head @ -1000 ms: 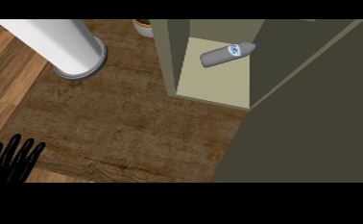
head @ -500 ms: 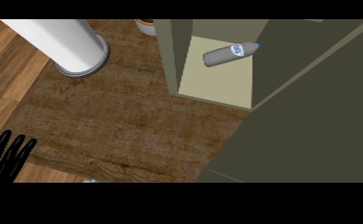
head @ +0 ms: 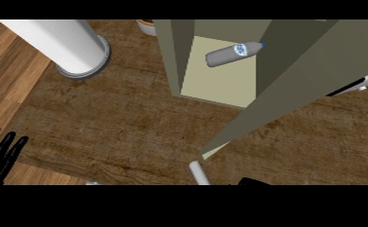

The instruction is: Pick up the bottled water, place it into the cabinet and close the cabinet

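bottled water (head: pixel 233 54): lies on its side on the pale floor of the cabinet, cap end toward the upper right, near the right inner wall; white label with a blue mark faces up; nothing touches it.
cabinet (head: pixel 177 55): olive-green box standing on the worktop, seen from above; its left wall faces the view, the pale inner floor shows between the walls.
cabinet door (head: pixel 302 85): wide olive panel running slantwise from the upper right down to a point near the lower middle; it stands part way across the opening and a strip of its own pale edge shows at its lower tip.
left hand (head: pixel 10 148): black fingers at the view's left edge, low down, straight and spread, pointing up; open, holding nothing, well apart from the cabinet.
right hand: cannot tell; only a dark shape at the lower edge, right of the middle, too little to read.
white cylinder (head: pixel 68 41): tall, on a grey round base, upper left on the worktop, apart from the cabinet.
round object (head: pixel 146 25): small, partly cut off at the top, just left of the cabinet.
worktop (head: pixel 122 119): dark brown wood grain, with a lighter wood strip along its left side.
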Motion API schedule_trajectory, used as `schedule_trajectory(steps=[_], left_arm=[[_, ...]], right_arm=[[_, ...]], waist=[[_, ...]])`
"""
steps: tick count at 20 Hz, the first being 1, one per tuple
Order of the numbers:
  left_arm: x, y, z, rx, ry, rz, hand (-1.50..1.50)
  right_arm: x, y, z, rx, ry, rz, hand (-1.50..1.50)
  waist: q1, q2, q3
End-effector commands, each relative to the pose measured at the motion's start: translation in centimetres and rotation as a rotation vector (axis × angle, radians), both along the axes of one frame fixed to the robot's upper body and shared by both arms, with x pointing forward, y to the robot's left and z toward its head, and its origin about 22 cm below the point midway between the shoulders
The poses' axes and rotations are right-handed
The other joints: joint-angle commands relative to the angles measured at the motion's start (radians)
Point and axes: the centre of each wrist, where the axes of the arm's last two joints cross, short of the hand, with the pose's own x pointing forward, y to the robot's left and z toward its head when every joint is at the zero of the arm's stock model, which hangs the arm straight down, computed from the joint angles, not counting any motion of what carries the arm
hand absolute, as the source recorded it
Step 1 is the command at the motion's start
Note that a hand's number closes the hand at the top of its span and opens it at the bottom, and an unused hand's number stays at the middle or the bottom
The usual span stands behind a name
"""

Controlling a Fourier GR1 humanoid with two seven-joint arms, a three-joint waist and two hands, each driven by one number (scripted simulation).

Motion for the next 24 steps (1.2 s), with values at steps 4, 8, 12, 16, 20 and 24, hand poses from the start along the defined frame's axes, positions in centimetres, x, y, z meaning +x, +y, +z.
schedule_trajectory(steps=[4, 8, 12, 16, 20, 24], left_arm=[[-1.3, 0.7, -0.9, -0.025, 0.025, 0.026, -1.50], [-1.3, 1.1, -0.9, -0.034, 0.026, 0.041, -1.50], [-1.0, 1.6, -1.1, -0.047, 0.015, 0.052, -1.50], [-1.3, 2.5, -0.6, -0.057, 0.021, 0.044, -1.50], [-2.4, 1.7, -1.4, -0.053, 0.029, 0.040, -1.50], [-1.8, 1.9, -1.0, -0.051, 0.023, 0.042, -1.50]], right_arm=[[8.4, 2.1, 0.6, 0.046, 0.096, -0.285, 1.50], [13.4, 3.8, 1.3, 0.027, 0.100, -0.430, 1.50], [18.2, 5.0, 3.1, 0.015, 0.090, -0.493, 1.50], [21.2, 6.7, 2.1, -0.054, 0.081, -0.507, 1.50], [22.9, 5.2, 3.2, -0.036, 0.062, -0.543, 1.50], [23.4, 6.4, 2.3, -0.049, 0.072, -0.515, 1.50]], waist=[[-0.028, -0.021, 0.003], [-0.062, -0.025, 0.006], [-0.090, -0.022, 0.007], [-0.093, -0.023, 0.009], [-0.099, -0.027, 0.009], [-0.115, -0.027, 0.009]])
